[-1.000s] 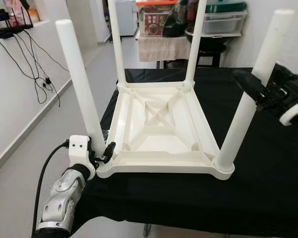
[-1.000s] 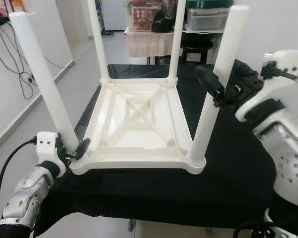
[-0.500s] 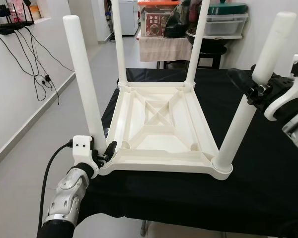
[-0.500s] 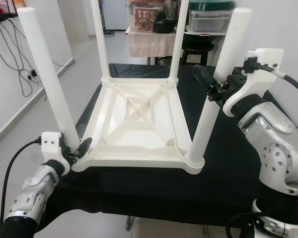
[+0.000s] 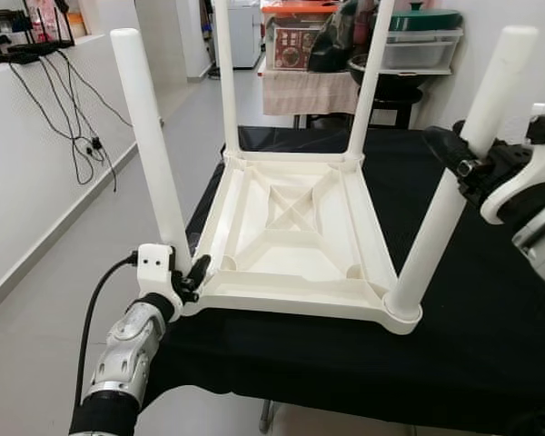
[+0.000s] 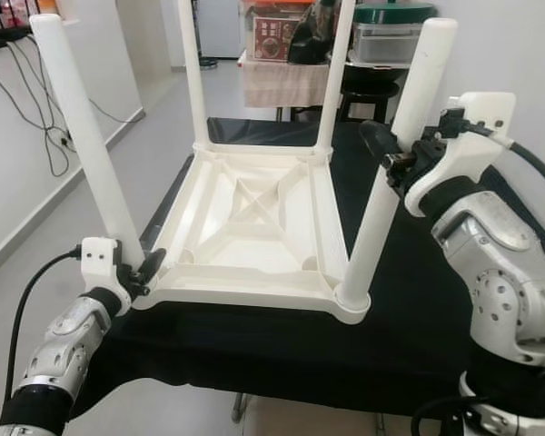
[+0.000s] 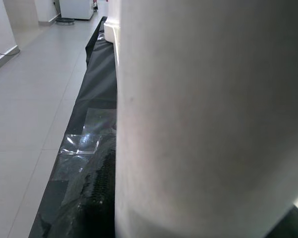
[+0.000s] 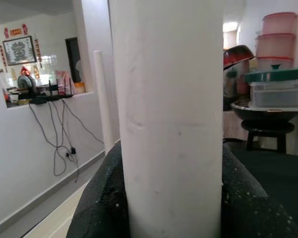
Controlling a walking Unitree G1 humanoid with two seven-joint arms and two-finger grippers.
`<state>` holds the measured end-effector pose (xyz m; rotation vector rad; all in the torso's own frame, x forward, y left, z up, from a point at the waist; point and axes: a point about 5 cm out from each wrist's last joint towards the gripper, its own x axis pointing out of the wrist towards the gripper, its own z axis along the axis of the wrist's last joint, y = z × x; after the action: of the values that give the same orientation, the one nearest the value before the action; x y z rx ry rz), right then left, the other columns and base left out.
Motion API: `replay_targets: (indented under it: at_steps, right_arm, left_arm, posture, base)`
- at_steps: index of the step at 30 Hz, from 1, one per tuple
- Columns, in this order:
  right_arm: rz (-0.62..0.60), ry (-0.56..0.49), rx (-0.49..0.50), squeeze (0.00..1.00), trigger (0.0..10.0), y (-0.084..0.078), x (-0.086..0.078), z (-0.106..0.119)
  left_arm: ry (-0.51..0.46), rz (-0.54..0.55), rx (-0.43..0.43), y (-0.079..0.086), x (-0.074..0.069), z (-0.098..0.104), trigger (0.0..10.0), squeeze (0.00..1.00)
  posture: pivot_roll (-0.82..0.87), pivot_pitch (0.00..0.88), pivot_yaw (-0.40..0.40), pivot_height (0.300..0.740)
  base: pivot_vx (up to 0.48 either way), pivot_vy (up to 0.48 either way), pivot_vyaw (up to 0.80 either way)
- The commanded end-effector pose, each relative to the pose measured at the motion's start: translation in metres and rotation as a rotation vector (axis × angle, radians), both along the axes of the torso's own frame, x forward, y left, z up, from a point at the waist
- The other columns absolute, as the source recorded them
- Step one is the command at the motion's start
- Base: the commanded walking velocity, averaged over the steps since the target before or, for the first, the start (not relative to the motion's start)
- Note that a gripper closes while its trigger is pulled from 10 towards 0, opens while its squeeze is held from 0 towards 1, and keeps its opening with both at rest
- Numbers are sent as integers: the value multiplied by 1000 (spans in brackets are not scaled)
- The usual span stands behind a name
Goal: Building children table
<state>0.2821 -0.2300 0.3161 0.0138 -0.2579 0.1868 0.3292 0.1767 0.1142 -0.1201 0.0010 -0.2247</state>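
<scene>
Four legs up on the children's table (image 5: 295, 236) | light, stiff, slick plastic | left tool (image 5: 193, 277) clamps near-left leg (image 5: 154, 154) base, right tool (image 6: 391, 156) clamps near-right leg (image 6: 395, 154) mid-shaft | you grip low.

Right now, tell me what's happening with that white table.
The white children's table lies upside down on a black-covered table, all four legs pointing up. The left gripper is at the base of the near left leg, at the tabletop's corner. The right gripper is clamped around the near right leg about halfway up.
</scene>
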Motion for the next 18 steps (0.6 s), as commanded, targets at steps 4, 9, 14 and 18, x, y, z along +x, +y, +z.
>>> replay_targets:
  at_steps: [4, 9, 14, 18]
  right_arm:
    - [-247, 204, 35, 0, 0, -27, 14, -42]
    - [-479, 418, 130, 0, 0, -39, 19, -88]
    - [-523, 547, 262, 0, 0, -21, 23, -129]
    - [-505, 767, 375, 0, 0, 16, 22, -190]
  left_arm:
    - [-171, 98, 5, 35, 8, 51, 0, 0]
    - [-416, 64, 74, 51, 24, 146, 0, 0]
    - [-642, -14, 157, 51, 31, 244, 0, 0]
    - [-922, -220, 222, 3, 14, 374, 0, 0]
  posture:
    - [-113, 0, -9, 740]
    - [-105, 0, 12, 740]
    - [-60, 0, 42, 740]
    - [-38, 0, 97, 740]
  base:
    - [0, 0, 0]
    - [0, 0, 0]
    - [0, 0, 0]
    - [0, 0, 0]
